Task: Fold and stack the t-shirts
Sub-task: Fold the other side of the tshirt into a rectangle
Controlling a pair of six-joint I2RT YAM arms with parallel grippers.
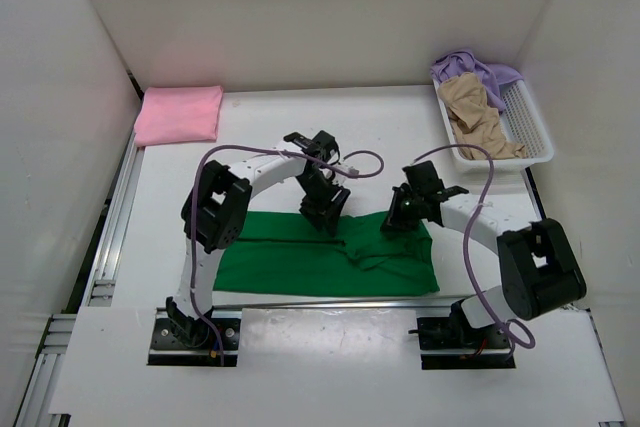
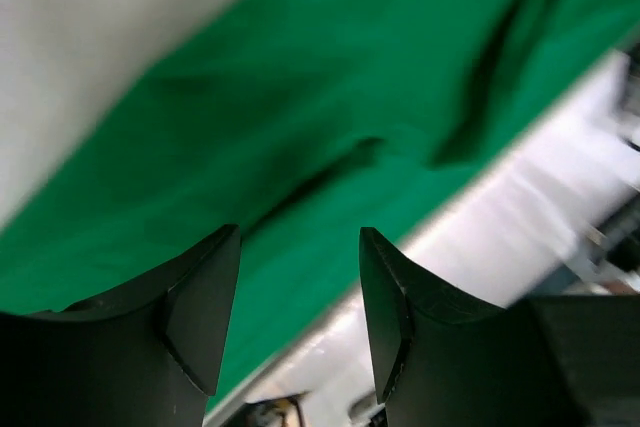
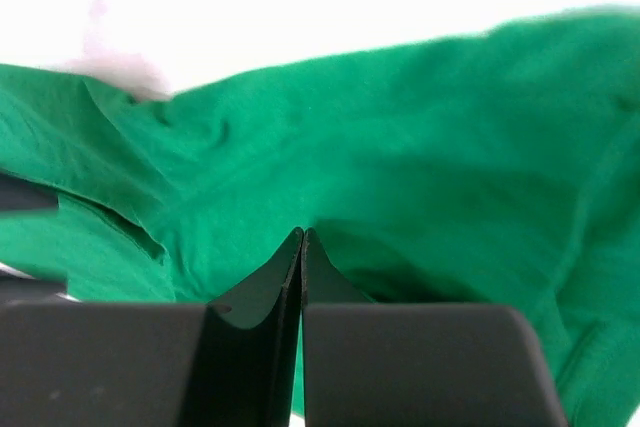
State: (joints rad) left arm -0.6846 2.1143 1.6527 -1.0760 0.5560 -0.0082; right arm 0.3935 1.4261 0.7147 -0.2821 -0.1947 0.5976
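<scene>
White table (image 1: 280, 127) | green shirt (image 1: 300, 267) laid flat for folding | left gripper (image 2: 298, 237) released above it | right gripper (image 3: 302, 237) clenched, grasp unclear

No writing, label, brand, number or sign can be read in any of the views (the green shirt (image 1: 290, 267) lying beneath the jaws is plain cloth with no print on it).
</scene>
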